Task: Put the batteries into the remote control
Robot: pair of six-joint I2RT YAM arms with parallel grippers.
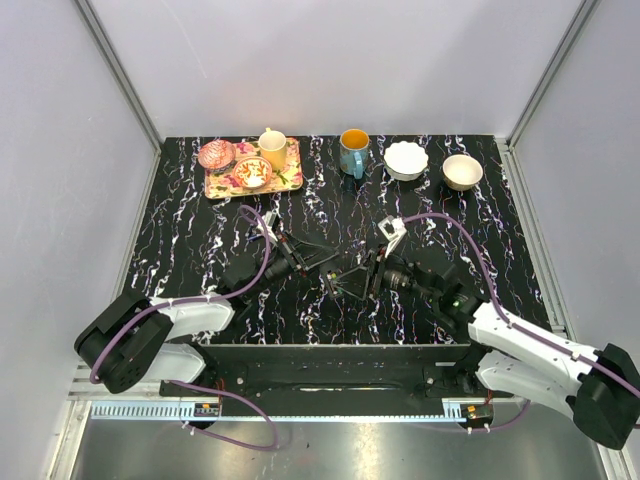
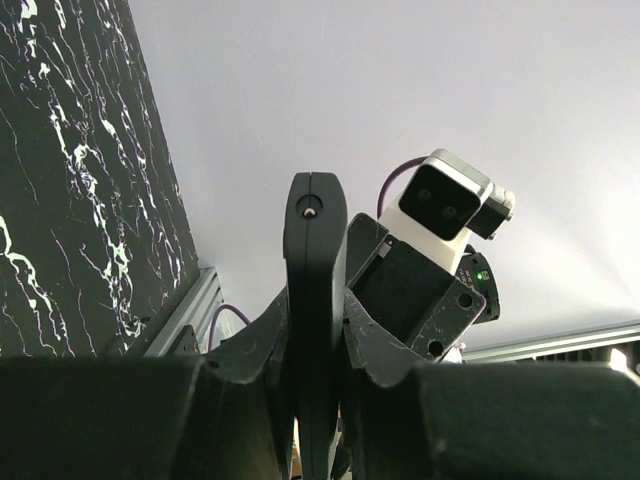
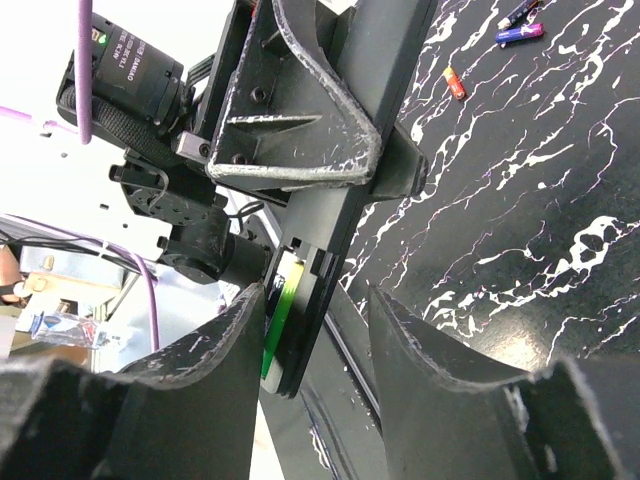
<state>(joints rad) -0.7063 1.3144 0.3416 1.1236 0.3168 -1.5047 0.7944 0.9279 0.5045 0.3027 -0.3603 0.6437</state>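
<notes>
Top external view: both arms reach in to the middle of the black marbled table [image 1: 200,250], where the left claw [image 1: 300,262] and the right claw [image 1: 345,282] meet nose to nose. At 11 o'clock on the table sits a flowered tray [image 1: 230,190] of small dishes. A blue mug [image 1: 353,152] stands at 12 o'clock, and a white bowl [image 1: 406,160] and a beige bowl [image 1: 462,172] stand at 1 o'clock.

From the left wrist, the left claw [image 2: 315,340] is pressed tight on the remote [image 2: 315,300]. The remote is seen edge-on, rising toward 12 o'clock between the fingers and lifted off the table.

From the right wrist, the same remote [image 3: 335,250] runs as a long black bar from 1 o'clock down to 7 o'clock, gripped partway along by the left claw [image 3: 300,130]. Its back is open, and a green battery [image 3: 285,300] lies in the compartment near the lower end. The right claw [image 3: 315,300] is spread, one finger on each side of that lower end, with a clear gap on the 3 o'clock side. Whether the other finger touches the remote cannot be told. Loose batteries [image 3: 520,32] lie on the table at 1 o'clock, well apart from the remote.
</notes>
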